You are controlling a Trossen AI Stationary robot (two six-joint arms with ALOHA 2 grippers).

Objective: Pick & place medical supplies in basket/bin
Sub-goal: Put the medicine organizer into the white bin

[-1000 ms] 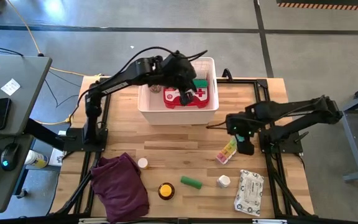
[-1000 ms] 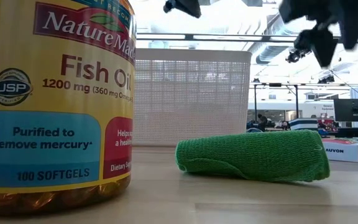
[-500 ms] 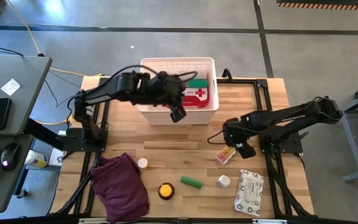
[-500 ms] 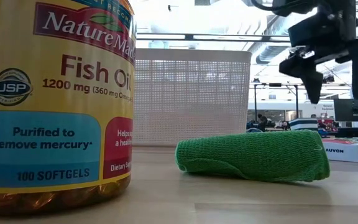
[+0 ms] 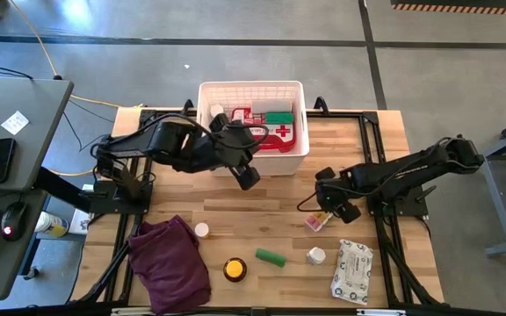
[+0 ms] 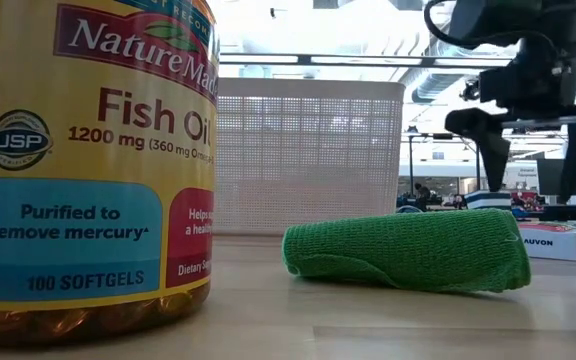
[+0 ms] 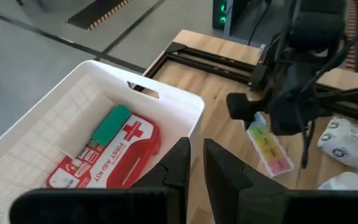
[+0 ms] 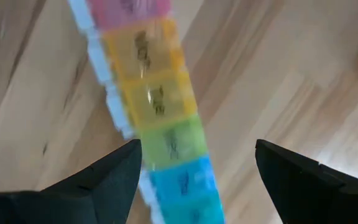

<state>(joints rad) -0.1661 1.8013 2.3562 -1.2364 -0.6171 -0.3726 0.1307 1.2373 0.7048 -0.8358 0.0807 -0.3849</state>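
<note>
The white basket (image 5: 206, 156) stands at the table's far side and holds the red first-aid case (image 5: 275, 133) with a green roll (image 5: 278, 117) lying on it. My left gripper (image 5: 247, 176) hovers slightly open just in front of the basket's near wall (image 7: 166, 93), touching nothing. My right gripper (image 5: 333, 211) is open and low over the rainbow pill organiser (image 5: 321, 218), which lies flat on the table. In the right wrist view its fingers stand on either side of the organiser (image 8: 160, 118) without touching it. The low view shows the right gripper (image 6: 534, 150) open above the table.
Along the near edge lie the purple cloth (image 5: 170, 262), a small white bottle (image 5: 201, 230), the fish oil bottle (image 5: 234, 269), a green roll (image 5: 270, 257), another white bottle (image 5: 316, 255) and the wipes pack (image 5: 351, 270). Bare wood lies between the basket and these.
My left gripper has drawn back from above the basket toward the near edge and risen in front of its near wall. My right gripper has moved slightly left and near and has come down over the pill organiser, staying open.
</note>
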